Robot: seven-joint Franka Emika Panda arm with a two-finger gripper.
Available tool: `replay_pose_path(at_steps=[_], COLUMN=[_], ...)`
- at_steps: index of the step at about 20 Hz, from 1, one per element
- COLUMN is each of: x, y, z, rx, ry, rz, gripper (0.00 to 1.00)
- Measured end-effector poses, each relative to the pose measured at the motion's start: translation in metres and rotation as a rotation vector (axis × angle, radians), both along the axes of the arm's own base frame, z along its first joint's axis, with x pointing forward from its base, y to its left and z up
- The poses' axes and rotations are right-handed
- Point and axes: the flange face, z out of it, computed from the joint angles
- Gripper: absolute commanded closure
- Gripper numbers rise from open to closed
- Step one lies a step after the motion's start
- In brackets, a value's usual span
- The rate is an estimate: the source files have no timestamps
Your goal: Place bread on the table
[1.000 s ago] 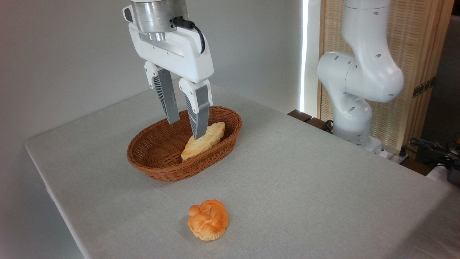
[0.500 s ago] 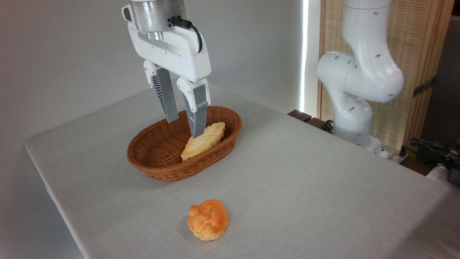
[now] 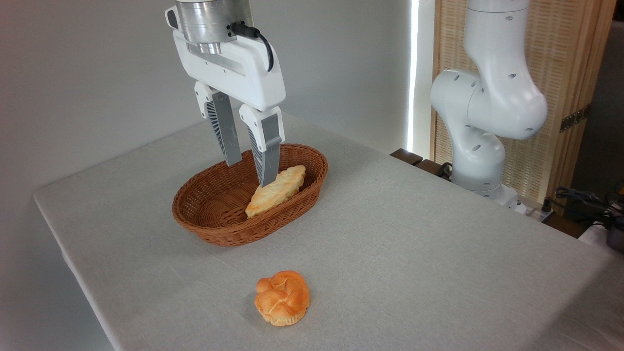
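The bread (image 3: 282,297), a small round orange-golden bun with a knotted top, lies on the table (image 3: 414,243) near the front edge, with nothing touching it. My gripper (image 3: 249,174) hangs over the wicker basket, well behind and above the bun. Its two grey fingers are apart and hold nothing. The right fingertip stands in front of the pale loaf in the picture.
A brown oval wicker basket (image 3: 214,229) stands left of centre and holds a longer pale-yellow leaf-shaped loaf (image 3: 275,191). The arm's white base (image 3: 482,126) rises at the back right. Cables and dark gear (image 3: 590,204) lie off the table's right edge.
The gripper has stayed in place above the basket, fingers still apart. The bun and the loaf have not moved.
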Motion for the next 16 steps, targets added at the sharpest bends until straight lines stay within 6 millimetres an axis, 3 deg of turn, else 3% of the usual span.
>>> replay_pose_path(at_steps=[16], x=[0.0011], y=[0.0024], z=[-0.0018], rx=[-0.001], ry=[0.003], rz=[0.004], gripper=[0.0])
